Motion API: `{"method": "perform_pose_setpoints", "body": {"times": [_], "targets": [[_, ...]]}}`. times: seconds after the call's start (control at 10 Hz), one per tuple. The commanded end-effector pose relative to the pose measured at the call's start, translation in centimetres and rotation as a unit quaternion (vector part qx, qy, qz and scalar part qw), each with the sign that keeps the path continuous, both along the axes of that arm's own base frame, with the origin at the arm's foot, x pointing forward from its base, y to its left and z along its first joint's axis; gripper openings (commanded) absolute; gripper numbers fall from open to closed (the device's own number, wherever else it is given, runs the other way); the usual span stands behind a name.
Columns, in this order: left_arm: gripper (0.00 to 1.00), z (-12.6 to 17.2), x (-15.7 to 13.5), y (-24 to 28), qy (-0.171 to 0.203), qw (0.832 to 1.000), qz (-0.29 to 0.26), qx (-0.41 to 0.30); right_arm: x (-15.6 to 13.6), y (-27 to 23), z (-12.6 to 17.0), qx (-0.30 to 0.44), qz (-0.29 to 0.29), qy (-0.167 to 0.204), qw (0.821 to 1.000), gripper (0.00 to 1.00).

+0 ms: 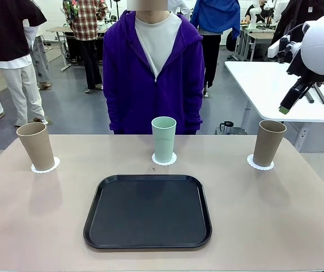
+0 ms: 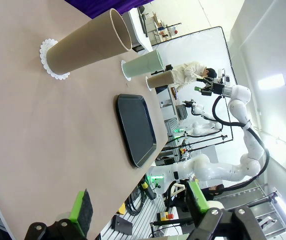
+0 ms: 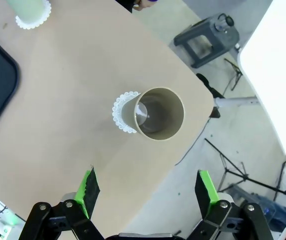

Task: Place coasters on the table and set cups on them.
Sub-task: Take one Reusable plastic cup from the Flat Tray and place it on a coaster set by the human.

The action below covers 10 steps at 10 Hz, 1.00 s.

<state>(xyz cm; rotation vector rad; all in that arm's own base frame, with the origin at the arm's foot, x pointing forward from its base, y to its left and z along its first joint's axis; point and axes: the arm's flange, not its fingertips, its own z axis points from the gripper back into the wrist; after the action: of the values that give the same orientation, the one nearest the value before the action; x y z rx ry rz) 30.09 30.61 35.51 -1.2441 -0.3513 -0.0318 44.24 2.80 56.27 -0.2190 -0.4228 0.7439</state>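
Three cups stand upright on white lacy coasters along the far side of the beige table (image 1: 48, 226): a beige cup (image 1: 35, 146) on the left coaster (image 1: 45, 166), a mint cup (image 1: 163, 139) on the middle coaster (image 1: 164, 160), and a beige cup (image 1: 269, 143) on the right coaster (image 1: 260, 164). My right gripper (image 1: 286, 106) hangs high above the right cup. In its wrist view it (image 3: 147, 187) is open and empty, looking down into that cup (image 3: 158, 114). My left gripper (image 2: 138, 202) is open and empty, low over the table, well short of the left cup (image 2: 88, 47).
A black tray (image 1: 148, 211) lies bare at the table's front middle. A person in a purple hoodie (image 1: 153, 73) stands at the far edge behind the mint cup. A white table (image 1: 275, 85) stands beyond the right corner.
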Motion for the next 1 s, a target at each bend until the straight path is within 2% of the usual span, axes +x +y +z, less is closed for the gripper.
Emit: {"method": "perform_pose_setpoints", "body": {"times": [0.0,0.2,0.3,0.4,0.6,0.7,0.8,0.9], "targets": [[1.00,0.2,-0.2,0.0,0.002,1.000,0.003,-0.001,-0.4,0.1,-0.5,-0.010,-0.003,-0.008,1.000,1.00],[1.00,0.2,-0.2,0.0,0.002,1.000,0.003,-0.001,0.0,0.0,0.0,0.000,0.000,0.000,1.000,1.00],[1.00,0.2,-0.2,0.0,0.002,1.000,0.003,-0.001,-2.2,-1.7,-1.3,0.084,-0.021,0.049,0.995,1.00],[1.00,0.2,-0.2,0.0,0.002,1.000,0.003,-0.001,-4.5,-3.2,-2.7,0.125,-0.057,0.095,0.986,1.00],[1.00,0.2,-0.2,0.0,0.002,1.000,0.003,-0.001,-9.6,-5.7,-4.5,0.146,-0.108,0.108,0.977,1.00],[1.00,0.2,-0.2,0.0,0.002,1.000,0.003,-0.001,-11.3,-6.7,-4.9,0.137,-0.133,0.093,0.977,1.00],[1.00,0.2,-0.2,0.0,0.002,1.000,0.003,-0.001,-12.4,-7.4,-5.2,0.137,-0.147,0.087,0.976,1.00],[1.00,0.2,-0.2,0.0,0.002,1.000,0.003,-0.001,-13.0,-8.4,-5.5,0.168,-0.153,0.078,0.971,1.00]]}}
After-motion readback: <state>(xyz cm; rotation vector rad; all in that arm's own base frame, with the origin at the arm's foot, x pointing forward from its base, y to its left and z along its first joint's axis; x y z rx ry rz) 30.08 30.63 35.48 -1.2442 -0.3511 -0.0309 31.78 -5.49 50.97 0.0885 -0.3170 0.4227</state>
